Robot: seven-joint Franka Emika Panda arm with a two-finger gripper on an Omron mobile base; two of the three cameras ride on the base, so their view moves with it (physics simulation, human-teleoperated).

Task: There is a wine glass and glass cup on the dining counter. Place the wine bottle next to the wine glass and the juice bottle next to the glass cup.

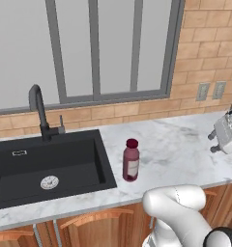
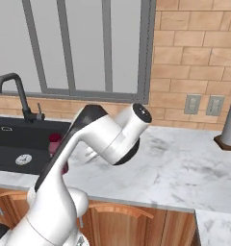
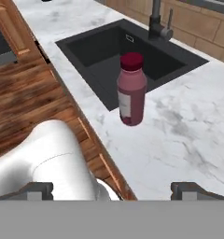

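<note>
Reading left to right, the one black sink (image 1: 45,169) with its one dark faucet (image 1: 39,112) is sitting at the left of the marbled worktop (image 1: 181,149), and the single juice bottle (image 1: 131,160) is standing upright just beside the sink's right edge, near the front lip. By my read the juice bottle pickup is just getting going: the end effector (image 3: 112,189) is hanging back from the bottle with its fingertips (image 3: 39,189) spread wide and holding nothing. Next it is needing to close in level, straddle the bottle's body and squeeze.
</note>
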